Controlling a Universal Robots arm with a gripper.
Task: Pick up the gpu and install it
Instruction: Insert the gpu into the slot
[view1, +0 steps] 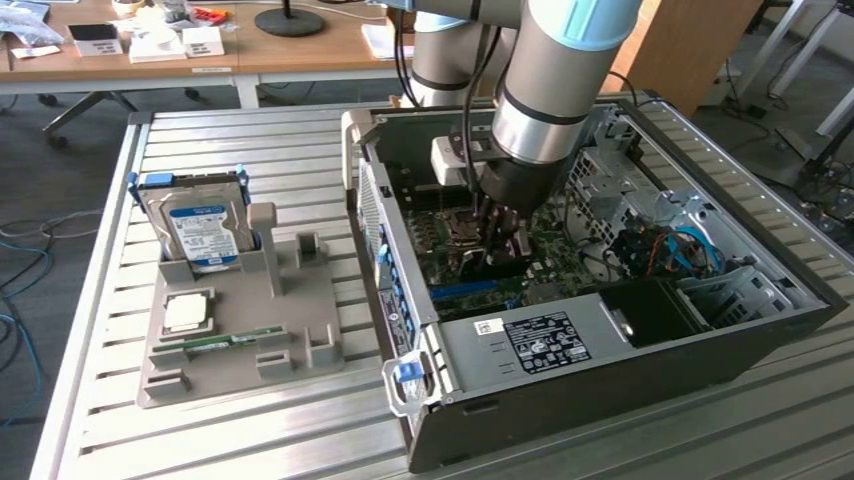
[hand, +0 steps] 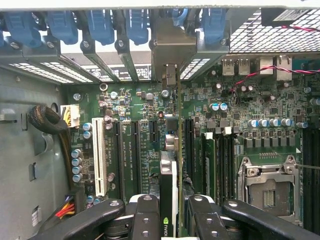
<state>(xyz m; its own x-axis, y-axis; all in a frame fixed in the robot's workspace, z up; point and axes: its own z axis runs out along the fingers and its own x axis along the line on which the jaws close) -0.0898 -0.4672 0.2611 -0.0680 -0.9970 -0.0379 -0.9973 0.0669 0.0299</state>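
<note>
Gripper (hand: 169, 220) partly closed, fingers (hand: 145, 215) clamping the gpu (hand: 169, 175) edge-on and upright so its card edge lines up with the motherboard (hand: 135, 125) expansion slots. Card sits inside the open PC case (view1: 747, 330), bracket end toward the rear slot openings (hand: 170, 55). Can't tell if seated.

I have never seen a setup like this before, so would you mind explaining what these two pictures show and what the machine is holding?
The grey and blue column is a robot arm reaching down into an open computer case on a slatted metal table. The exterior view comes from a camera standing off the arm. The wrist view looks down from the arm itself, past its end effector onto the green motherboard. The end effector is shut on the gpu, a thin card seen edge-on, standing over the motherboard's slots. Beside the case, on the exterior view's left, a grey holder carries a hard drive, a processor chip and a memory stick.
</note>
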